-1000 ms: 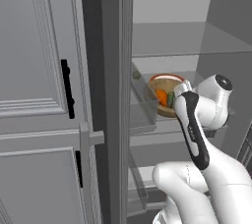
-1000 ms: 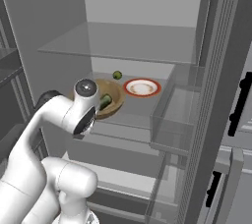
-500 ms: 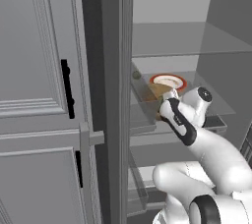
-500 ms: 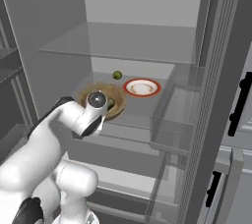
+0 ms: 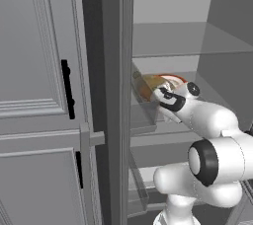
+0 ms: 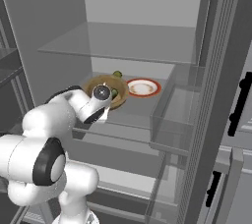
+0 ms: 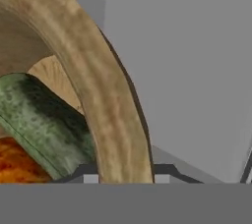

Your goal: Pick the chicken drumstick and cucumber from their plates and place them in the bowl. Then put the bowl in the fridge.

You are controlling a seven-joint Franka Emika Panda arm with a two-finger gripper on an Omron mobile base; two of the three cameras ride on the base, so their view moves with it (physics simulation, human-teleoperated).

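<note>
Left base view: tall dark grey fridge [image 5: 111,95], door open; round light tan wooden bowl [image 5: 148,85] on its grey shelf, white arm reaching in.

Right base view: bowl [image 6: 118,93] left of a red-rimmed white plate [image 6: 142,88].

Hand view: gripper [image 7: 125,171] jaws narrow, clamped on the bowl's thick rim; short dark green cucumber [image 7: 42,125] and glossy orange-brown chicken drumstick [image 7: 19,161] inside.

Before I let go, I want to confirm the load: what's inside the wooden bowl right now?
In the hand view, the light tan wooden bowl holds the dark green cucumber with the glossy orange-brown chicken drumstick beside it. The rest of the bowl's inside falls outside that view.
</note>
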